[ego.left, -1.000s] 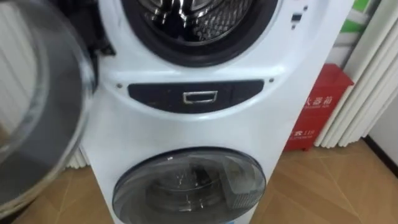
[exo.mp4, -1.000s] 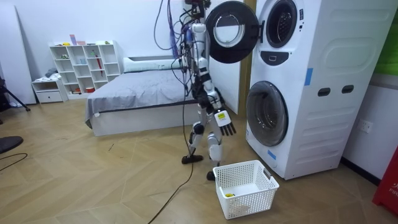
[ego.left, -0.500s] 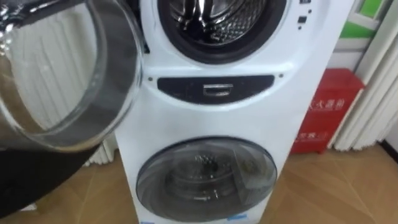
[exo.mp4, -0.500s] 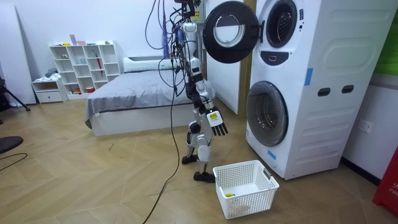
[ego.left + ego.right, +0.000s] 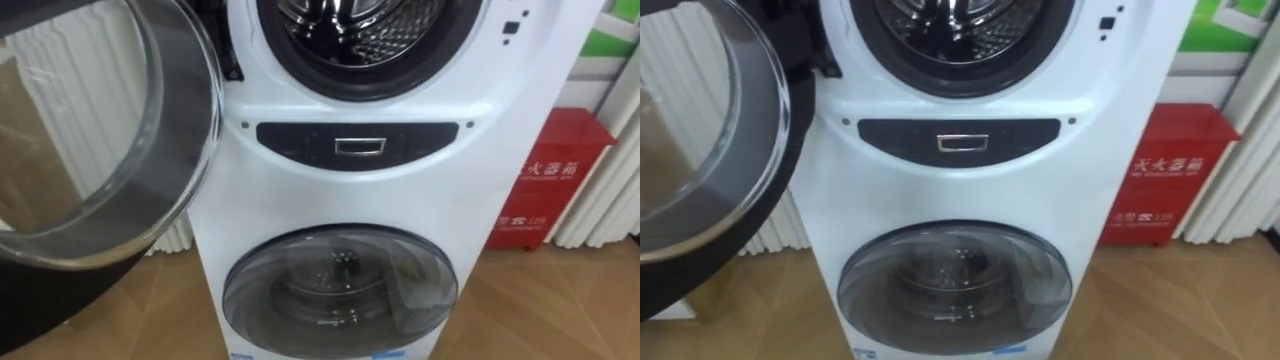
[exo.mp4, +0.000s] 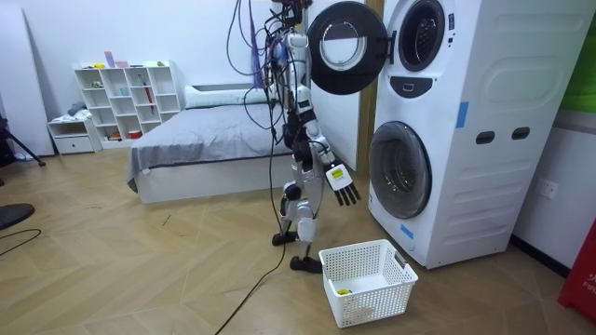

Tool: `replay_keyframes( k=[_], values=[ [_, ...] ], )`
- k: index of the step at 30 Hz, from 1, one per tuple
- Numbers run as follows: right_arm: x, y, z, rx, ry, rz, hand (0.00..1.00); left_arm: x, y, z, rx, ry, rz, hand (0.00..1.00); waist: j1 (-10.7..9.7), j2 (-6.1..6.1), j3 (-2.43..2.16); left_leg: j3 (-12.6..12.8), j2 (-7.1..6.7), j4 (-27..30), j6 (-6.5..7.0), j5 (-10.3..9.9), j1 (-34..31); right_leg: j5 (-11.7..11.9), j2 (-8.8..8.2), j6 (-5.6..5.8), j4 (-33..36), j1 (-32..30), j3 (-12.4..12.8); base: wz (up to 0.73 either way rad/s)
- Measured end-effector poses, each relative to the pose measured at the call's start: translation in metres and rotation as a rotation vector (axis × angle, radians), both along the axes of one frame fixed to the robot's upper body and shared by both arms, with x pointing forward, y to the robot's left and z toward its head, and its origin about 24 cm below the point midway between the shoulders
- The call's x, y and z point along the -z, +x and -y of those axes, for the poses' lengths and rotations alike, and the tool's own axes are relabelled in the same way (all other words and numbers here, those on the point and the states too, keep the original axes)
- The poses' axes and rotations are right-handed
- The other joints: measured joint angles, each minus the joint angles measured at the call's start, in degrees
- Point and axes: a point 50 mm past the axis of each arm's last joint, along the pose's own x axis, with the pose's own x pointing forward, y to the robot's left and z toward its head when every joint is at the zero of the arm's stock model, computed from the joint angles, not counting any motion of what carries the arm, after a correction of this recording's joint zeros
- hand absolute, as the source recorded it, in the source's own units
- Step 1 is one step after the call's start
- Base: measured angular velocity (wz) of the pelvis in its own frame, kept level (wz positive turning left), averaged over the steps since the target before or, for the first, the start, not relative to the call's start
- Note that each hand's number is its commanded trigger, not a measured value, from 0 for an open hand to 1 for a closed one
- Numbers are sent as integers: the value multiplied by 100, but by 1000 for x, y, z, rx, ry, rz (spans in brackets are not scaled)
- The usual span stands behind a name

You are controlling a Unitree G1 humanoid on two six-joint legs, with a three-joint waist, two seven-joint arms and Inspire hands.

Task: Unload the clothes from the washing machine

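Note:
I stand facing a stack of two white washing machines (image 6: 447, 121). The upper machine's round door (image 5: 100, 130) hangs open to my left, its glass bowl toward me. Inside the upper opening (image 5: 355, 25) I see the ribbed metal drum wall. Below it sits a dark control strip (image 5: 360, 146), and under that the lower machine's door (image 5: 340, 290) is closed. In the room view my right hand (image 6: 345, 191) hangs at hip height with straight, spread fingers, holding nothing, a short way from the lower door.
A white plastic basket (image 6: 368, 279) stands on the wood floor by my feet, with a small yellow thing in it. A red cabinet (image 5: 550, 180) and a white curtain are right of the machines. A bed (image 6: 205, 149) and shelves lie behind me.
The eye view has shifted, so the open door now fills more of its left side. In the room view I swayed back, then came closer to the machines, my right hand swinging forward.

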Motion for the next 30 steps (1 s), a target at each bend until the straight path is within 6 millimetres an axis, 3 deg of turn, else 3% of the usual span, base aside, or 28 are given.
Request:
replay_keyframes(
  k=[4,7,10,12,16,20,22,26,30],
  values=[
    [-3,-10,9,14,-37,-14,0,-84,36,-35,-21,278,244,0,26,265,-12,-29,-11,-4,1,1,-1,-51,-20,20,4,15,-90,6],
    [-2,-15,8,-1,-17,-24,0,-130,53,-44,0,415,351,0,23,390,-18,-37,-11,-10,-5,2,1,-84,-15,24,-7,14,-68,0],
    [-1,-26,7,-2,5,-61,0,-145,56,-43,42,485,337,0,71,455,-30,-101,-26,12,-5,3,-16,-120,-42,23,19,24,-85,11],
    [0,-31,7,1,8,-81,0,-159,63,-37,76,528,372,0,139,441,-30,-164,-32,64,-4,3,-43,-134,-56,34,24,46,-84,20],
    [-2,-21,7,-36,10,-59,0,-195,76,-28,142,606,474,0,158,289,8,-314,-35,104,-4,3,-40,-134,-62,35,-45,177,-96,19],
    [-2,-16,6,-48,37,-56,0,-223,85,-8,213,634,607,0,148,234,19,-412,-27,142,-8,4,-50,-135,-66,36,-89,274,-196,21],
    [-1,-17,3,-70,51,-69,0,-239,88,8,268,662,690,0,102,148,72,-564,-53,169,-10,10,-52,-183,-110,50,-104,344,-356,35],
    [1,-13,-2,-122,67,-86,0,-233,89,31,288,581,809,0,83,98,73,-711,-146,162,38,87,-117,-219,-186,65,-78,333,-360,27],
    [6,-2,-19,-171,138,-80,0,-214,82,69,311,414,955,0,-14,-152,63,-875,-251,80,85,210,-150,-230,-259,93,-86,339,-371,22]
  ],
)
